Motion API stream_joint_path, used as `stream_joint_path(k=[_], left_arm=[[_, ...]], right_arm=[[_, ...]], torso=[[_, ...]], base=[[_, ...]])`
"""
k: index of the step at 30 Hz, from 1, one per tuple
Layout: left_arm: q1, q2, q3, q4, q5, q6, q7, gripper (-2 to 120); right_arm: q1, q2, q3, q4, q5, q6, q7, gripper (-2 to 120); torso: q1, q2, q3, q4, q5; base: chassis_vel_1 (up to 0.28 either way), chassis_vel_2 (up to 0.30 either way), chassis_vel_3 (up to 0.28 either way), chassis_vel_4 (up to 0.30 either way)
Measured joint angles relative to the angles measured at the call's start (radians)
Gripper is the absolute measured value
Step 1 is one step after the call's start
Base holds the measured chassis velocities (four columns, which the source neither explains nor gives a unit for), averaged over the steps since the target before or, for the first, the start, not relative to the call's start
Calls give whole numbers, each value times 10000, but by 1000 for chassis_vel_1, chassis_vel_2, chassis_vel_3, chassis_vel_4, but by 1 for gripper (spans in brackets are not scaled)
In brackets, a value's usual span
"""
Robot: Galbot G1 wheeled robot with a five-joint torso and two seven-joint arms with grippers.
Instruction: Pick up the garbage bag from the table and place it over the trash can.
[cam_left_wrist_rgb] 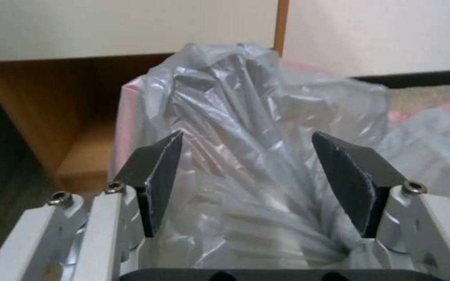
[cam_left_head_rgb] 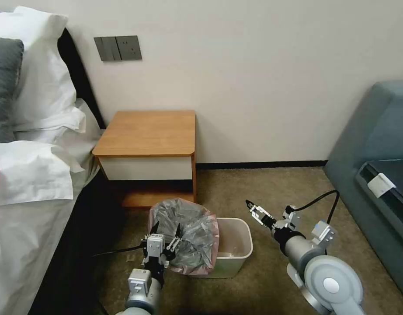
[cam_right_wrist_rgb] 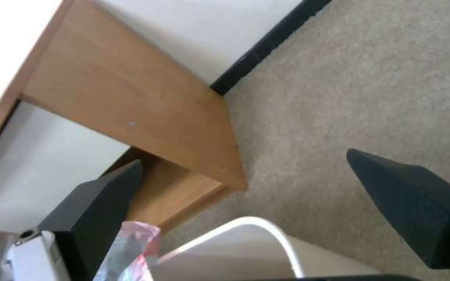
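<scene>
The garbage bag [cam_left_head_rgb: 190,234], crinkled grey film with a pinkish edge, is bunched over the left half of the cream trash can [cam_left_head_rgb: 247,238] on the carpet. My left gripper [cam_left_head_rgb: 167,227] is open at the bag's near side. In the left wrist view the film [cam_left_wrist_rgb: 246,97] bulges between the spread fingers [cam_left_wrist_rgb: 157,171] of that gripper [cam_left_wrist_rgb: 246,136]. My right gripper [cam_left_head_rgb: 250,204] hovers above the can's right side, apart from the bag, open [cam_right_wrist_rgb: 243,156] with nothing between its fingers. The can's rim [cam_right_wrist_rgb: 266,230] and a bit of bag [cam_right_wrist_rgb: 131,242] lie below it. The table [cam_left_head_rgb: 149,131] stands behind with a bare top.
A bed with white pillows [cam_left_head_rgb: 35,131] runs along the left, close to my left arm. A blue-grey sofa [cam_left_head_rgb: 376,144] stands at the right. Open carpet [cam_left_head_rgb: 262,188] lies between the table and the sofa. A black cable [cam_left_head_rgb: 319,201] loops off my right wrist.
</scene>
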Motion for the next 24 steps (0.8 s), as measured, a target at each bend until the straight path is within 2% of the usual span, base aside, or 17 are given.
stream_joint_path(k=[6,24], left_arm=[[-106,-50,-33,140,-312,218,-371,65],[-561,-150,252,657,-596,318,-441,61]], right_arm=[[-34,129,-69,-187,-212,141,12,100],[40,151,-12,-409,-363,216,14,100]], torso=[[0,0,1,0,0],[0,0,0,0,0]], base=[[0,0,0,0],[0,0,0,0]])
